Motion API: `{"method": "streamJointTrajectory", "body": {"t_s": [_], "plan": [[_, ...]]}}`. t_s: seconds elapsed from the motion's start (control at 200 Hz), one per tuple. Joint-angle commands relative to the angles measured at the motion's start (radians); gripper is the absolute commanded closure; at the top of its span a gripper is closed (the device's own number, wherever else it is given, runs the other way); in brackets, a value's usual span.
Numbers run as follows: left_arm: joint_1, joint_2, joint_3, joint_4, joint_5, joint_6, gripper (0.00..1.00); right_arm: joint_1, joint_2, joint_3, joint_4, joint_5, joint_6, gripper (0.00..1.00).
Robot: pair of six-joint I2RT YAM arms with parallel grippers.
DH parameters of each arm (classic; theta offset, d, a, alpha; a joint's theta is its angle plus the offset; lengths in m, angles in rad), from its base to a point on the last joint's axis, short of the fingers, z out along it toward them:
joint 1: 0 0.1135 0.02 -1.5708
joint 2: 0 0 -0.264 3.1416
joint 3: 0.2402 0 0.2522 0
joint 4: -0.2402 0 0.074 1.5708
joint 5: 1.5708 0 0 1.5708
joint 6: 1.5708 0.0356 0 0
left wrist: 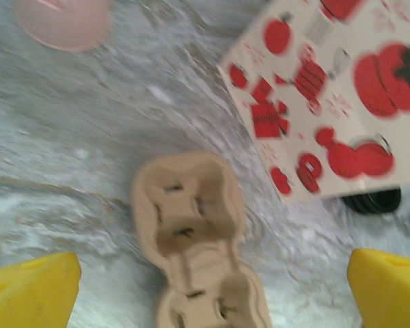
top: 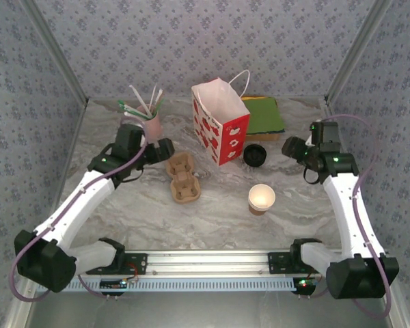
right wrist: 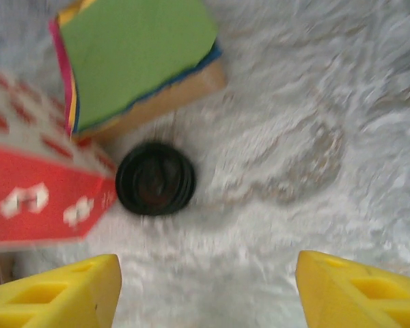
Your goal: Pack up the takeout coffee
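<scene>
The takeout coffee, a lidless brown paper cup with a pale inside, stands upright at the middle right of the table. A round black lid lies beside the red-and-white gift bag. My right gripper hovers open just right of the lid, with bare table between its yellow fingers. My left gripper is open above the far end of the cardboard cup carrier.
A pink cup holding several straws stands behind the left gripper. A stack of coloured sheets, green on top, lies right of the bag on a wooden board. Patterned walls close in the marble table.
</scene>
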State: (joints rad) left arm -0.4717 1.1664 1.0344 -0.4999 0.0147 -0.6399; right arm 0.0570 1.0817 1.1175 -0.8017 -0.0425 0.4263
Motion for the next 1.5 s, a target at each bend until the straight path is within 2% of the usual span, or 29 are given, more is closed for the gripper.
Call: {"method": "streamJointTrajectory", "body": {"t_s": [0.0, 0.08, 0.165, 0.295, 0.425, 0.49, 0.675, 1.184, 1.494], "plan": [[-0.116, 0.016, 0.063, -0.052, -0.098, -0.037, 0.0, 0.091, 0.013, 0.043, -0.233, -0.028, -0.005, 0.41], [-0.185, 0.038, 0.086, -0.066, -0.101, -0.012, 0.0, 0.153, 0.025, 0.051, -0.315, -0.032, 0.008, 0.48], [-0.216, 0.054, 0.09, -0.052, -0.042, -0.001, 0.0, 0.211, 0.03, 0.037, -0.37, -0.046, 0.032, 0.58], [-0.247, 0.069, 0.087, -0.015, 0.008, 0.009, 0.0, 0.281, 0.024, -0.002, -0.408, -0.043, 0.073, 0.64], [-0.279, 0.093, 0.116, -0.026, 0.027, 0.045, 0.0, 0.31, 0.026, -0.048, -0.424, -0.046, 0.099, 0.66], [-0.297, 0.105, 0.131, -0.035, 0.028, 0.063, 0.0, 0.309, 0.032, -0.069, -0.423, -0.046, 0.111, 0.71], [-0.332, 0.116, 0.14, -0.034, 0.029, 0.09, 0.0, 0.309, 0.062, -0.091, -0.399, -0.062, 0.111, 0.71], [-0.338, 0.128, 0.15, -0.03, 0.014, 0.098, 0.0, 0.266, 0.115, -0.109, -0.383, -0.066, 0.073, 0.72], [-0.342, 0.131, 0.156, -0.035, 0.016, 0.1, 0.0, 0.25, 0.118, -0.125, -0.362, -0.077, 0.065, 0.79]]}}
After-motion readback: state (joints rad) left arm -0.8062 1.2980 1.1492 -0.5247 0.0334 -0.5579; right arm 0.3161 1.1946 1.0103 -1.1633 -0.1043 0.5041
